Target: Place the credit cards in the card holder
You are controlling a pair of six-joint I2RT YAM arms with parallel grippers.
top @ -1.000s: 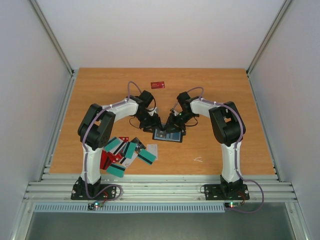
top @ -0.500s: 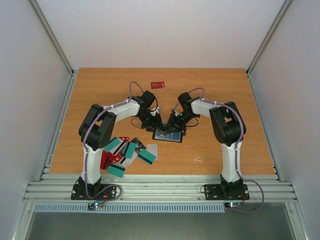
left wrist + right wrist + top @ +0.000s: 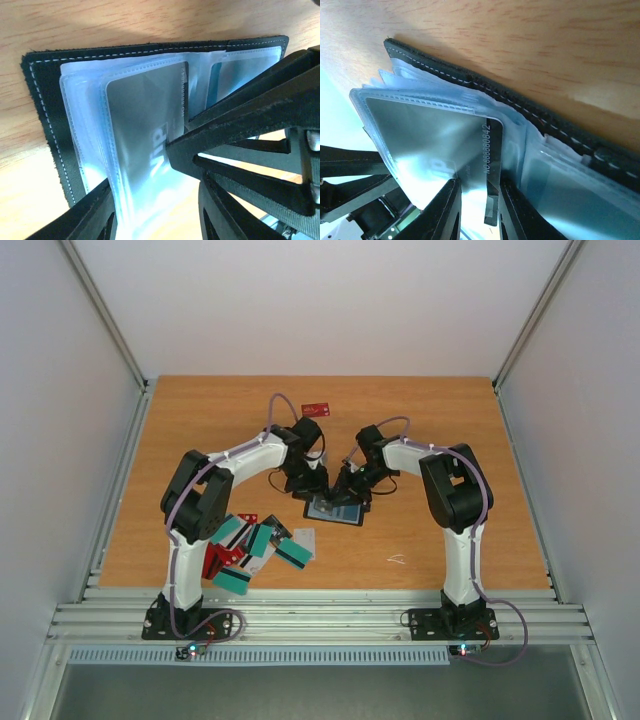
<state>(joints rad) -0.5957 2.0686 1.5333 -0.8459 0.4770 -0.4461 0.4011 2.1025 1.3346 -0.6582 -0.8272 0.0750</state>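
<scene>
Two arms meet over one card holder [image 3: 47,135], which lies opened flat near the middle of the desk [image 3: 450,420].

- Card holder: black cover with pale stitching along the edge, and clear plastic sleeves [image 3: 80,130] fanned up from the inside.
- Silver card [image 3: 435,135]: sits partly inside the uppermost sleeve. It has printed lettering on its face and a number along one short edge. Its free corner sticks out of the pocket mouth.
- Right hand [image 3: 479,200]: clenched on the silver card, with the fingers close together and the card's exposed edge between them. In the left wrist view, a fingertip rests against the card at the sleeve opening.
- Left hand [image 3: 156,205]: released. Its fingers stand apart on either side of the sleeve stack, and one finger touches the outer edge of the plastic.
- Credit cards [image 3: 250,545]: a loose overlapping heap of teal, red, black and white, some with dark stripes. It lies at the near left of the desk beside the left arm, with its nearest card just short of the holder.
- Red card [image 3: 316,409]: lies alone toward the far edge, beyond both hands.
</scene>
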